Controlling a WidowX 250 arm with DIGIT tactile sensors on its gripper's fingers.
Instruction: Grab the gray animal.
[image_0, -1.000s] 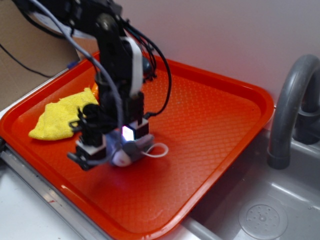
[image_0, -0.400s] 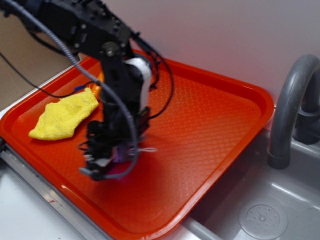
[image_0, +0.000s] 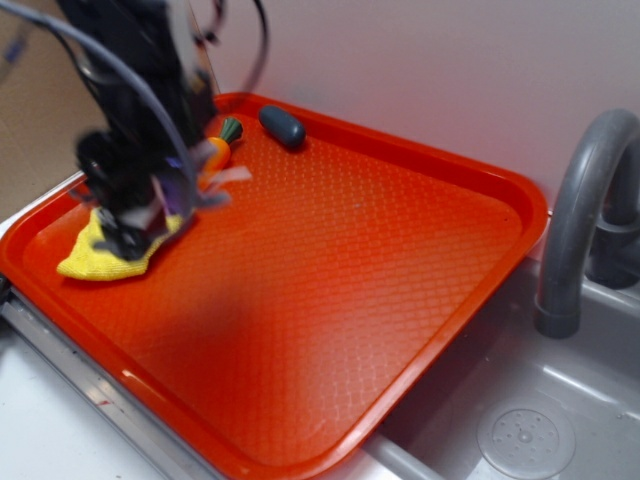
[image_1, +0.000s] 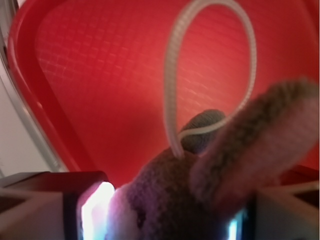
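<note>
The gray animal, a small gray plush bunny (image_1: 165, 195) with a pink inner ear (image_1: 260, 135) and a white string loop (image_1: 172, 65), sits between the jaws in the wrist view. My gripper (image_1: 165, 220) is shut on it, one finger on each side. In the exterior view the gripper (image_0: 150, 210) is blurred and held above the left part of the red tray (image_0: 400, 260), with the bunny (image_0: 190, 190) hanging in it off the tray floor.
A yellow cloth (image_0: 90, 258) lies under the gripper at the tray's left. An orange carrot (image_0: 215, 150) and a dark gray oval pebble (image_0: 282, 126) lie at the tray's back. A gray faucet (image_0: 580, 200) and sink (image_0: 520, 430) are on the right.
The gripper closed on the bunny near the tray's front middle, then rose and swung left and back with it. It now hangs over the yellow cloth.
</note>
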